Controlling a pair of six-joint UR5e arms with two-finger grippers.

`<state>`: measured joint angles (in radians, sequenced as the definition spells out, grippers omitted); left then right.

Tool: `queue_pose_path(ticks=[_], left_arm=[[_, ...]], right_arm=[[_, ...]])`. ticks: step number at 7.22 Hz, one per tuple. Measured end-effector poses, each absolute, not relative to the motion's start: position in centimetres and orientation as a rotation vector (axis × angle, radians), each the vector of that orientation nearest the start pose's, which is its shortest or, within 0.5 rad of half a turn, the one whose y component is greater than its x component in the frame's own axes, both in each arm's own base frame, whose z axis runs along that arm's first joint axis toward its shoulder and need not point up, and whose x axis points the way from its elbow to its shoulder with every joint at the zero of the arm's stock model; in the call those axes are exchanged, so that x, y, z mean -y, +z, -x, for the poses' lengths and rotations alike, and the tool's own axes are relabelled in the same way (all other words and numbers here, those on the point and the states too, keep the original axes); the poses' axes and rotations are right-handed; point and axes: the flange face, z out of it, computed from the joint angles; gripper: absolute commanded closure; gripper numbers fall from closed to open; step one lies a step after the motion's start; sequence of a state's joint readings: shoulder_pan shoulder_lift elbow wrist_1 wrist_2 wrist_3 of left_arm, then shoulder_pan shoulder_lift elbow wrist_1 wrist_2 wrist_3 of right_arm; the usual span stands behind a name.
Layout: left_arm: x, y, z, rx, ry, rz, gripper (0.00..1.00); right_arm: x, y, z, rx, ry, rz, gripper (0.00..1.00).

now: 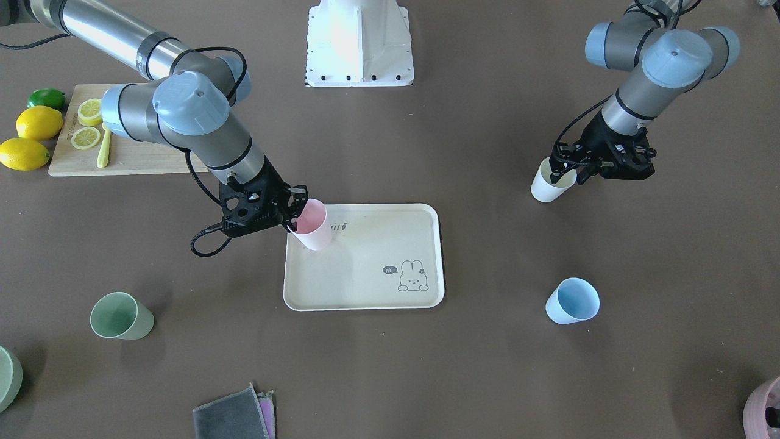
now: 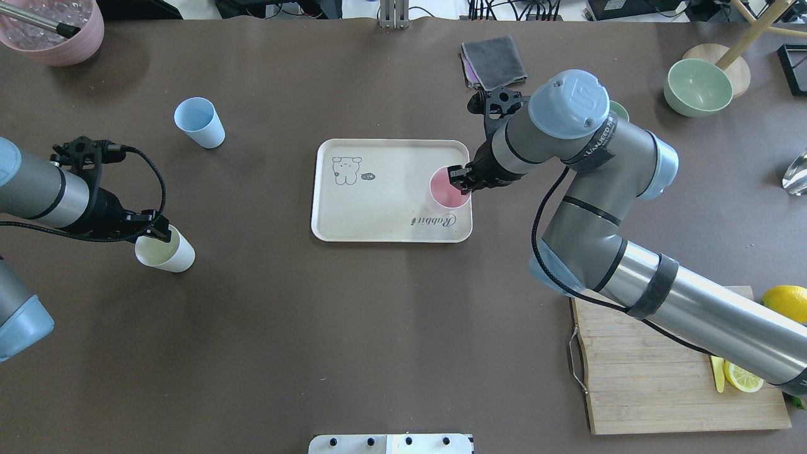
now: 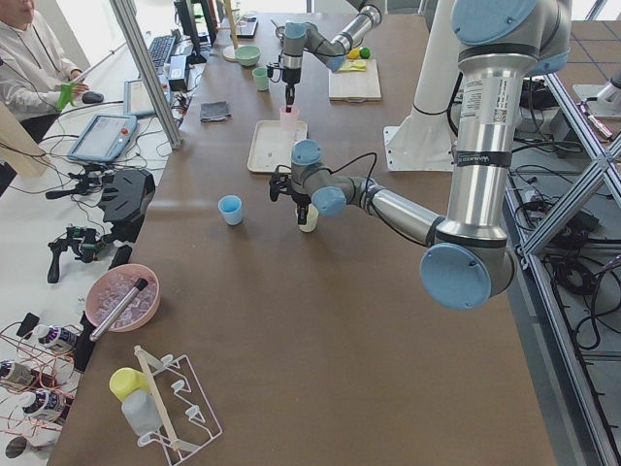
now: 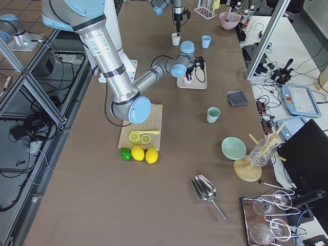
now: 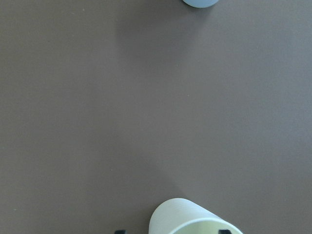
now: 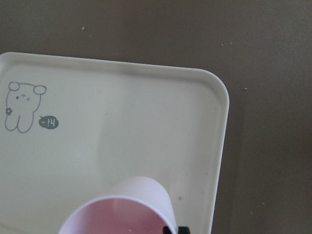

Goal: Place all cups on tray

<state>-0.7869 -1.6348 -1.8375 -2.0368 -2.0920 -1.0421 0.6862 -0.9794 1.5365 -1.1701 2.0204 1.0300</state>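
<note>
I have right claw [image 1: 297, 214] pinching tilted pastel pink matte tumbler [image 1: 314, 231] by its rim, at corner of cream rectangular tray [image 1: 365, 286], left claw [image 1: 563, 172] spread astride rim of cream-white tumbler [image 1: 544, 190]

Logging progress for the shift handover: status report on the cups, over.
Right claw shut on pink cup over tray. Left claw open astride cream cup rim, off tray. Green cup, blue cup on table, away from tray. Nothing blocking.

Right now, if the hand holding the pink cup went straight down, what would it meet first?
The flat cream rectangular tray: the right hand grips the pink tapered cup over its corner; any gap is unclear.
</note>
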Motion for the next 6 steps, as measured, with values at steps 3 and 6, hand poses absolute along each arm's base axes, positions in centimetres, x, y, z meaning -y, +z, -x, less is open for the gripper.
queue_pose_path(ticks=[3,6], left_arm=[[43.4,44.9,-32.3,-0.913,-0.015,-0.077,1.0],[47.2,35.5,-36.4,-0.916,-0.02,-0.046,1.0]], right_arm=[[51.6,27.6,49.2,1.002,-0.083,-0.198,0.06],[52.3,27.0,48.8,0.998,-0.073,-0.218,0.0]])
